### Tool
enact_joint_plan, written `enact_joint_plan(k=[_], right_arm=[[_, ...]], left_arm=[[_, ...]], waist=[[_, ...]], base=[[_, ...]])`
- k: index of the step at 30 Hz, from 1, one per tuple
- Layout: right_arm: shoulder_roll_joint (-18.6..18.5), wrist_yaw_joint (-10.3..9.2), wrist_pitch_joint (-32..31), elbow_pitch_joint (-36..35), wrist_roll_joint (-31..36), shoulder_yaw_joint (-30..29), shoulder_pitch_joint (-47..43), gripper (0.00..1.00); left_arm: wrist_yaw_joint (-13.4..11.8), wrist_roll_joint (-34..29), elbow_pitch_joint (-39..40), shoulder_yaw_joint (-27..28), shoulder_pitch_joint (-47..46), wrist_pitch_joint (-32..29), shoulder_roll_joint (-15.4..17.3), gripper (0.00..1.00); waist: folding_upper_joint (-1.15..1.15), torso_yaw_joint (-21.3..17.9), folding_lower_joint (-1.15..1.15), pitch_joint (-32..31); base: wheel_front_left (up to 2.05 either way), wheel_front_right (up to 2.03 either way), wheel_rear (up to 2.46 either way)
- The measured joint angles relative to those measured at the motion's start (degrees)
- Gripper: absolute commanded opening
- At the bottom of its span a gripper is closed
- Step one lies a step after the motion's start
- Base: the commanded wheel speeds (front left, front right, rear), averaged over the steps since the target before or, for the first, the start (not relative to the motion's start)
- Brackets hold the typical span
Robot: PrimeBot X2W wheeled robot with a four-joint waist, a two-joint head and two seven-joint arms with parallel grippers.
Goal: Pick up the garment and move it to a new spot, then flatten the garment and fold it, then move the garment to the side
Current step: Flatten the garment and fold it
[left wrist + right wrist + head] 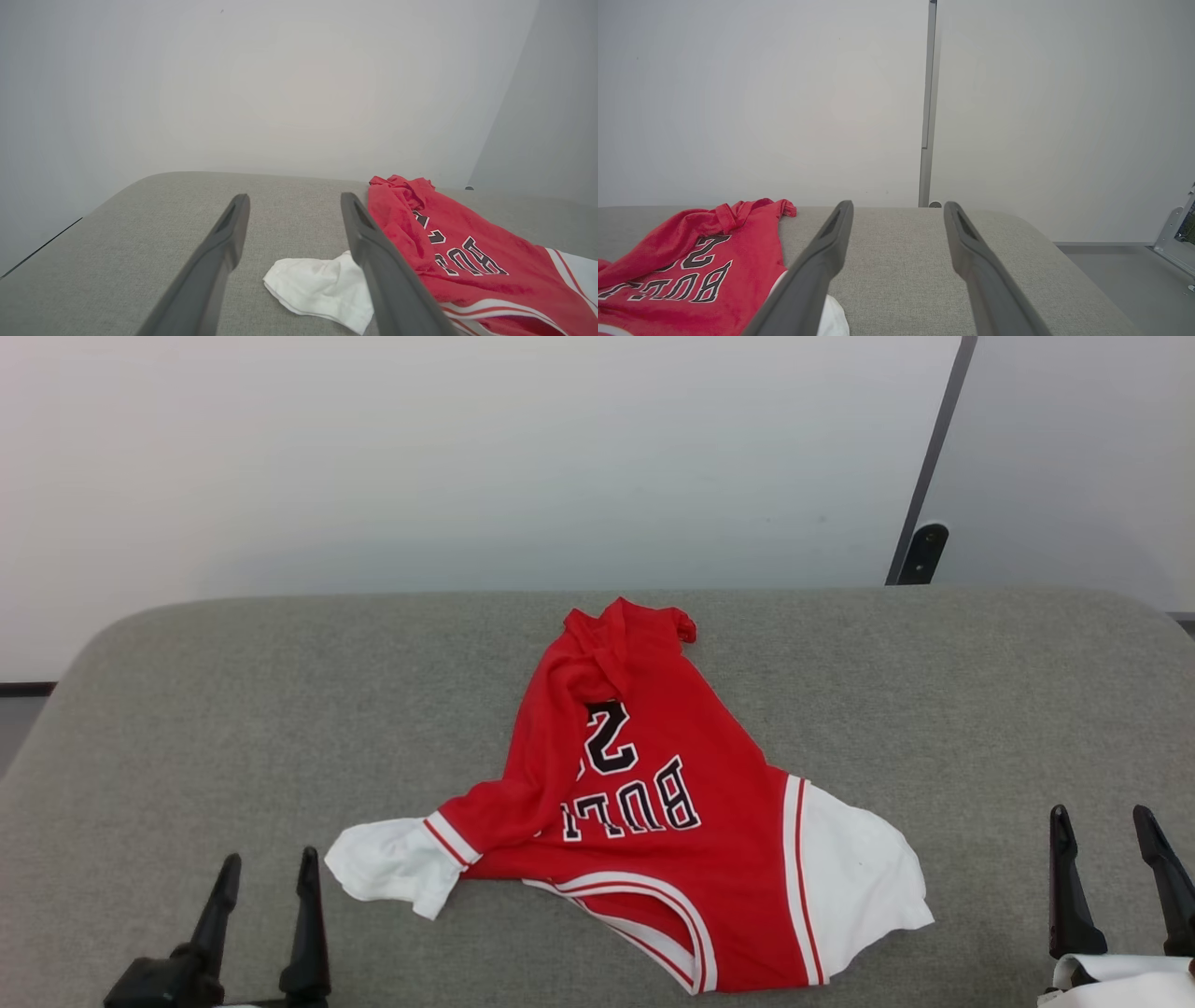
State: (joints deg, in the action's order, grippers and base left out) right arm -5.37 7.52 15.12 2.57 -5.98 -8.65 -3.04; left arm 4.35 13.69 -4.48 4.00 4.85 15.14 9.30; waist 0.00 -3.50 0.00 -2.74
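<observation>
The garment (pixel 644 812) is a red jersey with white sleeves and black-and-white lettering, lying crumpled in the middle of the grey padded table (pixel 233 709), neck toward me and hem bunched at the far end. My left gripper (pixel 269 873) stands open at the lower left, just left of the near white sleeve (pixel 322 289), not touching it. At the lower right my right gripper (pixel 1102 831) is open too, apart from the other white sleeve (pixel 859 887). In the left wrist view the garment (pixel 448 252) lies right of the open fingers (pixel 383 261); in the right wrist view the garment (pixel 691 270) lies to the left.
A white wall stands behind the table, with a dark vertical post (pixel 934 467) and bracket at the back right. Bare grey table surface spreads to the left and right of the garment. Floor (pixel 1134 280) shows past the table's right edge.
</observation>
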Motion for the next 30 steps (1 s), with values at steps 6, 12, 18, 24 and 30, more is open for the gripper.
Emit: enact_joint_plan(k=[6, 12, 18, 24, 30], right_arm=[[0.0, 0.0, 0.0, -0.23, -0.07, 0.27, -0.02, 1.0], [-0.05, 0.0, 0.0, -0.03, -0.07, 0.58, 0.1, 1.0], [-0.38, 0.0, 0.0, 0.16, -0.24, -0.7, 0.21, 1.0], [-0.83, 0.0, -0.01, 0.52, -0.68, -0.69, 0.27, 1.0], [-1.24, 0.0, 0.0, 0.91, -0.93, 0.02, 0.6, 1.0]], left_arm=[[1.23, -2.27, 0.82, 2.07, 0.68, -0.01, -1.78, 1.0], [2.05, -3.94, 1.07, 2.78, 0.68, 0.0, -2.92, 1.0], [2.58, -4.86, 0.92, 1.85, 0.42, -0.01, -3.87, 1.0], [2.75, -5.0, -1.82, 1.69, 0.08, 0.0, -3.78, 1.0], [3.04, 1.67, -7.78, -2.03, -2.71, -10.03, 0.65, 1.0]], waist=[[0.0, -0.33, 0.0, 0.51], [0.0, -1.3, 0.0, 0.72], [0.0, -3.71, 0.0, 1.28], [0.0, -6.33, 0.0, 2.08], [0.0, -8.55, 0.0, 2.8]], base=[[0.0, 0.0, 0.0], [0.0, 0.0, 0.0], [0.0, 0.0, 0.0], [0.0, 0.0, 0.0], [0.0, 0.0, 0.0]])
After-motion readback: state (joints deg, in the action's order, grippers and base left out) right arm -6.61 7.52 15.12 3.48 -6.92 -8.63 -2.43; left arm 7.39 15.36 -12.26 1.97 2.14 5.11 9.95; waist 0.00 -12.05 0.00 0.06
